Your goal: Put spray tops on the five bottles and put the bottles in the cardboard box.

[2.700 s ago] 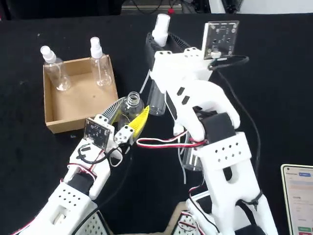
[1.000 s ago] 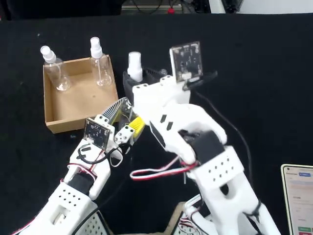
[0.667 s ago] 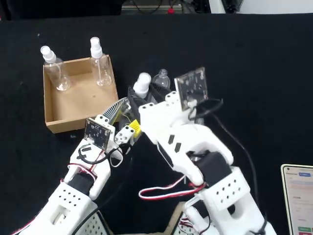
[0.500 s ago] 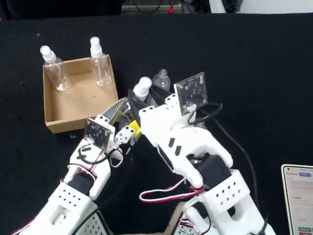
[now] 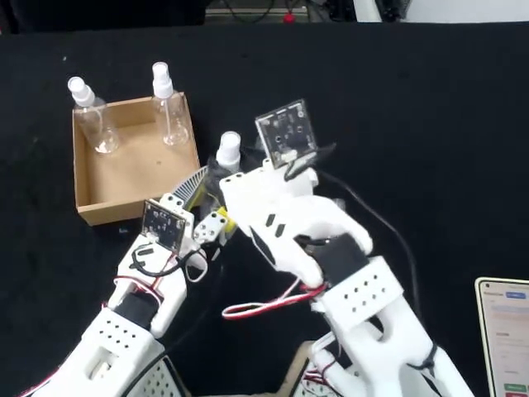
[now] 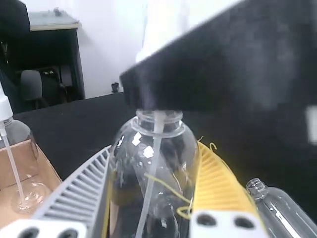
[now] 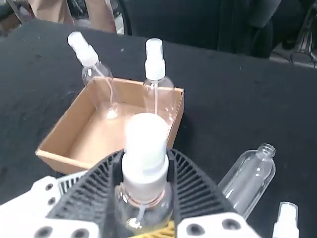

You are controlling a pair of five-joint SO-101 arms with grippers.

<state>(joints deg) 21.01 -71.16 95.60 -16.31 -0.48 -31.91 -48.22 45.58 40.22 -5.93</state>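
— What has the left claw (image 6: pixel 148 191) got?
— A clear bottle (image 6: pixel 153 158), upright and gripped between its grey and yellow fingers. The right claw (image 7: pixel 145 191) sits directly above it. It pinches a white spray top (image 7: pixel 145 144), whose tube runs down through that bottle's neck.
— Anything just beside them?
— Near the right claw an open-necked bottle (image 7: pixel 250 173) lies on its side, with a loose spray top (image 7: pixel 286 218) close by it.
— And the cardboard box?
— The cardboard box (image 7: pixel 59 148) stands open just beyond both claws. One capped bottle (image 7: pixel 94 74) stands in a far corner of it, a second capped bottle (image 7: pixel 157 84) in the other.
— Any writing?
— A lit screen (image 5: pixel 504 331) lies well back from the right claw, near that arm's base. Its print is too small to tell.
— The surface, the room?
— A black cloth table (image 5: pixel 430 124). Far past the left claw are a white wall (image 6: pixel 109 44), a dark desk (image 6: pixel 49 22) and a chair (image 6: pixel 32 84).
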